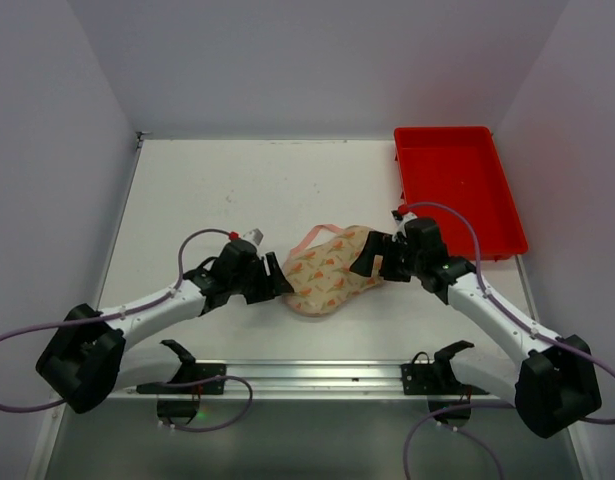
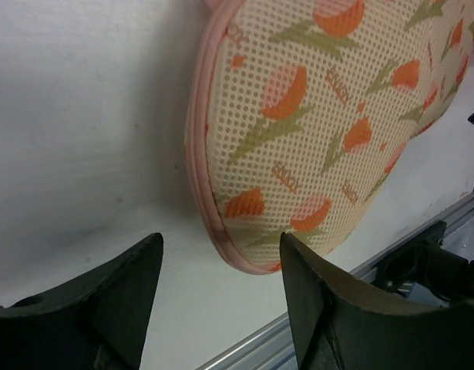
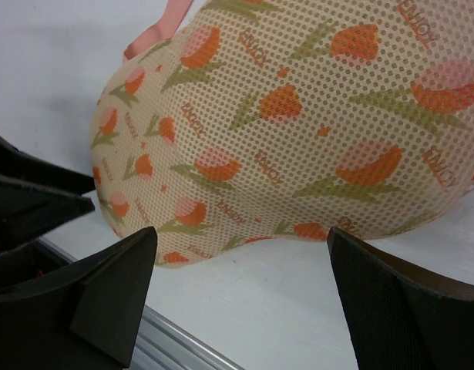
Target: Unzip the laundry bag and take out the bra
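The laundry bag (image 1: pixel 332 272) lies on the white table between my two arms, a beige mesh pouch printed with orange tulips and edged in pink. It looks zipped shut, and the bra is hidden. My left gripper (image 1: pixel 278 279) is at the bag's left end and stands open. In the left wrist view the pink-edged tip of the bag (image 2: pixel 248 258) sits just ahead of the gap between the fingers (image 2: pixel 321 301), untouched. My right gripper (image 1: pixel 371 259) is open at the bag's right end. In the right wrist view the bag (image 3: pixel 298 116) fills the space ahead of the wide-open right gripper (image 3: pixel 240 243).
A red plastic tray (image 1: pixel 457 190) stands at the back right, close behind the right arm. An aluminium rail (image 1: pixel 307 375) runs along the table's near edge. A pink strap (image 1: pixel 322 232) sticks out at the bag's far side. Walls close in the table on three sides.
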